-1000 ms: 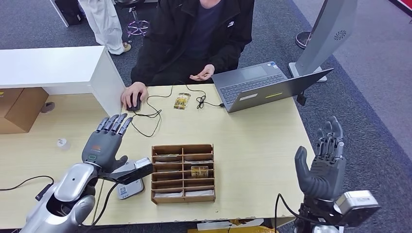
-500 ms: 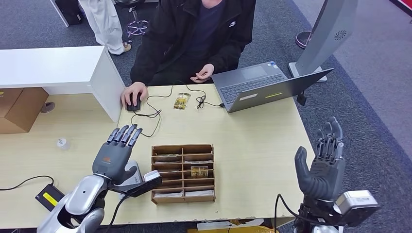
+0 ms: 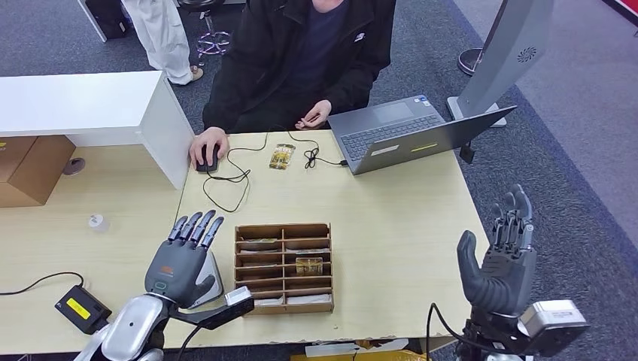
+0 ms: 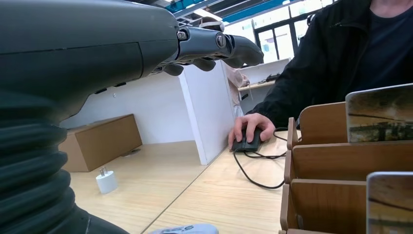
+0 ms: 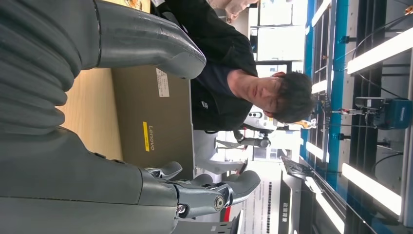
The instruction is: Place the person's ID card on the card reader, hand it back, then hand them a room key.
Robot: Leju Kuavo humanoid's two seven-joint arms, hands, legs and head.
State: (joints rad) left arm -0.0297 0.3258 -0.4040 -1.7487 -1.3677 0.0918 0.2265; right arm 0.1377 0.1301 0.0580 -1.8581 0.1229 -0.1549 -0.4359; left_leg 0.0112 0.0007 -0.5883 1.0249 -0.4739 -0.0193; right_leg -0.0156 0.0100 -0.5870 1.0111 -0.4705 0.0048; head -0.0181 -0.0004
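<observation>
Left hand (image 3: 183, 256), fingers straight and spread with nothing in its grasp, hovers palm-down at the lower left of the head view, over the white card reader (image 3: 209, 288) whose edge peeks out beside the thumb. Just to its right stands the brown wooden card rack (image 3: 283, 267), a gold-printed room key (image 3: 308, 265) lying in one middle compartment. An ID card (image 3: 282, 156) with gold print lies well apart at the upper centre of the tabletop (image 3: 391, 218), near the seated person (image 3: 301, 60), whose hand rests on a mouse (image 3: 208, 159). Right hand (image 3: 502, 259), lower right, is raised upright beyond the tabletop's edge, fingers extended and empty.
</observation>
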